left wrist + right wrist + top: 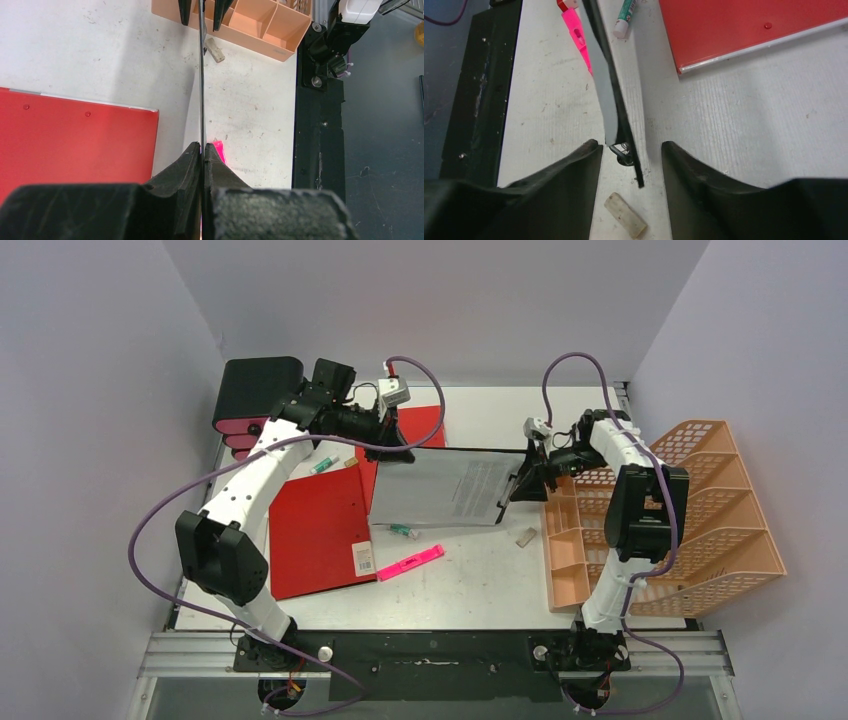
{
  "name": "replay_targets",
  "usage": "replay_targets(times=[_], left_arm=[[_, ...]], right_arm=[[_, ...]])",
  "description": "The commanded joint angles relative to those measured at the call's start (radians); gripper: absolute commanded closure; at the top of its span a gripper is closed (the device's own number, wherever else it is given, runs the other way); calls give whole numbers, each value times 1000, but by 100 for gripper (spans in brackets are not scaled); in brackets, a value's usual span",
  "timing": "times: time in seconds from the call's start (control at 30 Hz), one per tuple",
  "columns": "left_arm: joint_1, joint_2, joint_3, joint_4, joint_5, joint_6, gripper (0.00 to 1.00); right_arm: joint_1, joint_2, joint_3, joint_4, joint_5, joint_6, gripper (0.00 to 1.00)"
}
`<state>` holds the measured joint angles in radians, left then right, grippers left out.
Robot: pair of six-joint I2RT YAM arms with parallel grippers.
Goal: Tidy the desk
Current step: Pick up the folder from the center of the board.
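Observation:
The white desk (480,580) holds scattered stationery. My left gripper (400,452) is shut on the far-left edge of a black clipboard with a printed sheet (450,488) and holds it above the desk. In the left wrist view the board (201,75) shows edge-on, pinched between my jaws (202,147). My right gripper (525,480) is open at the board's right, clip end. In the right wrist view its jaws (631,147) stand either side of the board's end (618,105) without touching it.
A red folder (320,520) lies at the left. A pink highlighter (410,562), two green glue sticks and a small beige block (526,537) lie loose. An orange file rack (680,520) stands at the right, a black drawer box (255,390) at the back left.

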<state>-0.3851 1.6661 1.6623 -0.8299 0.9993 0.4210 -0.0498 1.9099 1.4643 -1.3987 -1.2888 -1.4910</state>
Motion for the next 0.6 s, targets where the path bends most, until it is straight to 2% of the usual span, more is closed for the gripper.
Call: replay_targets(times=[0.0, 0.13, 0.17, 0.37, 0.43, 0.47, 0.53, 0.57], left_arm=[[-2, -49, -3, 67, 42, -22, 100], [-1, -48, -4, 70, 42, -26, 100], [0, -47, -4, 73, 41, -27, 100], [4, -51, -9, 77, 14, -34, 99], [9, -51, -10, 86, 5, -46, 81], [15, -52, -10, 94, -1, -58, 64], [31, -55, -8, 103, -4, -75, 23], [39, -58, -10, 114, -9, -88, 8]], right_arm=[[3, -31, -14, -5, -72, -50, 63], [9, -40, -21, -5, -74, -58, 91], [11, -40, -17, -5, -72, -55, 94], [13, -63, 29, -5, -31, 3, 95], [12, -77, 53, -4, -10, 41, 95], [11, -81, 74, -3, 7, 68, 95], [12, -90, 119, -3, 48, 134, 95], [11, -100, 141, -3, 73, 160, 95]])
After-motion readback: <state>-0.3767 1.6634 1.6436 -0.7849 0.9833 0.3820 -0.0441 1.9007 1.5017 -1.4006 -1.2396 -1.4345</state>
